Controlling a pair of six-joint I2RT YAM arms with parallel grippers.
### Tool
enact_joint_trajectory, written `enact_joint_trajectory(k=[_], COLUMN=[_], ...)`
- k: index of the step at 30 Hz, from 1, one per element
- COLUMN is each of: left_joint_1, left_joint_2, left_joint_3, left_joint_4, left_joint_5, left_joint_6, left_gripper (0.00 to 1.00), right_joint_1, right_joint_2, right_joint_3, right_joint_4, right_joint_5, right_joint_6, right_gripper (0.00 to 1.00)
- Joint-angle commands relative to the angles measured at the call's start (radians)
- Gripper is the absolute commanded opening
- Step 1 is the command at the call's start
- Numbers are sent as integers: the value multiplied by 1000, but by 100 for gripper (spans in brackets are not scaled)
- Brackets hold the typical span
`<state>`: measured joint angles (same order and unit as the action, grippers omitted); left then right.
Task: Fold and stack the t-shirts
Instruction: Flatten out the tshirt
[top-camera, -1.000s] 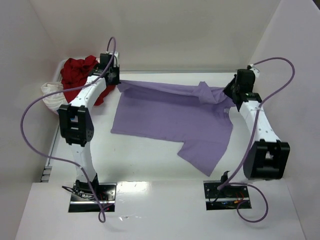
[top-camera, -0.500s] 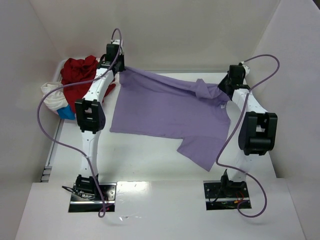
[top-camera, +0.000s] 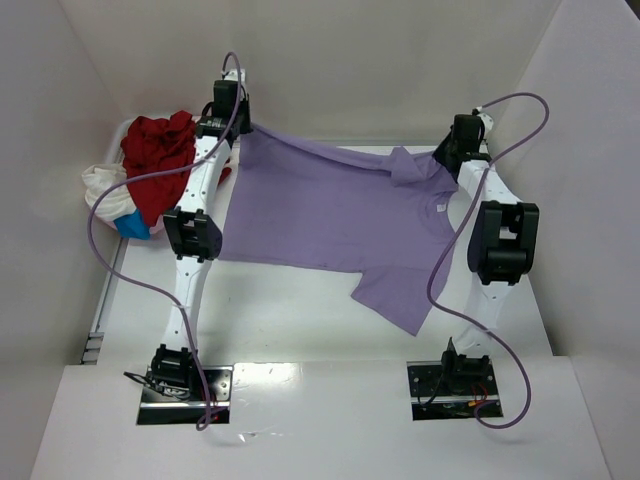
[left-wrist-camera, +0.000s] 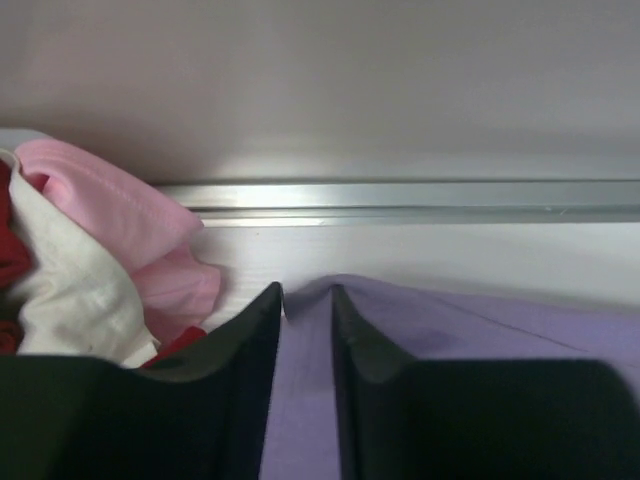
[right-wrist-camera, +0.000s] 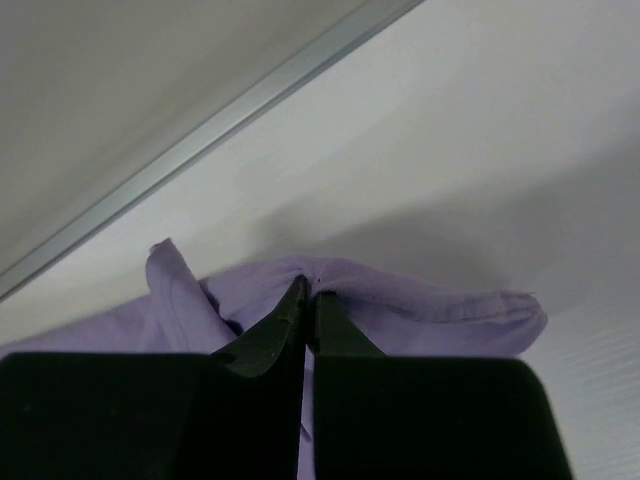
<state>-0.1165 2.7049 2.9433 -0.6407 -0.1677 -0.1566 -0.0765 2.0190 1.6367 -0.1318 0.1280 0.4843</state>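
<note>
Corners of the lavender t-shirt (top-camera: 340, 215) reach the far edge of the table (top-camera: 290, 310); right gripper (right-wrist-camera: 308, 290) pinches one tight; left gripper (left-wrist-camera: 307, 292) stands slightly parted, cloth between, perhaps loose; lower both evenly, smoothing flat before folding; red t-shirt (top-camera: 160, 150), white t-shirt (top-camera: 105, 190) and pink t-shirt (left-wrist-camera: 120, 215) crowd the left arm.

A fixed camera, high behind both arm bases, looks down over the whole table (top-camera: 300, 310). Each wrist camera sits low and close, facing the back wall (top-camera: 350, 70). All three views share the far edge of the lavender t-shirt (top-camera: 340, 215).
</note>
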Motion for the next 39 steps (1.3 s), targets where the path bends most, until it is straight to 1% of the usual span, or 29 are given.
enact_joint_trajectory(k=[1,2,3,5,6,7,8,9,12,14,15,16,17,19,20,21,22,23,25,28,31,32,33,36,37,39], left_joint_1=[14,14,14,14,14,14,14,14,14,1,-27,-46,-64,-132,-152,-169,-195,-195,-206,-206,-206,-216,-216,-239,-239,-261], left_joint_2=[24,24,24,24,24,13,3,-6,-62,-130,-163,-201,-282,-367,-449,-486,-519,-569,-597,-615,-616,-628,-628,-628,-628,-628], left_joint_3=[10,10,10,10,10,10,10,10,-35,-159,-227,-312,-495,-678,-764,-912,-975,-1025,-1137,-1197,-1245,-1257,-1271,-1305,-1305,-1328], left_joint_4=[-10,-10,-10,-10,-10,-22,-31,-40,-89,-137,-137,-137,-128,-93,-55,-36,-24,-14,-14,-40,-63,-63,-63,-73,-82,-91], left_joint_5=[-41,-41,-41,-41,-41,-41,-32,-18,37,78,97,109,88,67,56,56,56,65,86,86,96,111,111,122,122,122], left_joint_6=[-3,6,6,6,6,6,6,6,6,29,38,52,66,80,80,80,60,25,-10,-67,-107,-107,-116,-129,-129,-138], left_gripper=[39,39,49,75,81,85,95,99,99,99,99,97,97,95,94,93,93,91,86,80,66,58,44,27,17,8], right_joint_1=[-6,-6,-6,-6,-6,-6,-6,-6,-6,-6,-6,-6,-6,-6,-6,-6,-6,-6,-6,-6,-6,-6,-6,-6,-6,-6], right_joint_2=[21,21,21,21,32,32,41,41,50,61,61,61,70,70,70,70,70,70,61,52,41,31,21,11,10,10], right_joint_3=[54,54,45,45,55,55,64,74,100,110,110,110,121,121,112,112,101,101,89,78,58,48,48,26,26,17], right_joint_4=[52,63,63,72,72,72,72,72,61,61,61,52,52,52,52,52,52,52,52,61,61,61,72,72,72,72], right_joint_5=[16,16,16,16,16,3,2,-7,-7,-17,-18,-18,-18,-18,-18,-18,-18,-28,-37,-47,-47,-56,-56,-56,-56,-56], right_joint_6=[-13,-22,-23,-32,-32,-41,-41,-41,-41,-41,-41,-41,-41,-50,-50,-50,-50,-50,-50,-50,-50,-50,-50,-59,-59,-59], right_gripper=[0,0,0,2,2,2,2,2,2,2,2,2,2,2,2,2,2,2,2,2,2,2,2,2,2,2])
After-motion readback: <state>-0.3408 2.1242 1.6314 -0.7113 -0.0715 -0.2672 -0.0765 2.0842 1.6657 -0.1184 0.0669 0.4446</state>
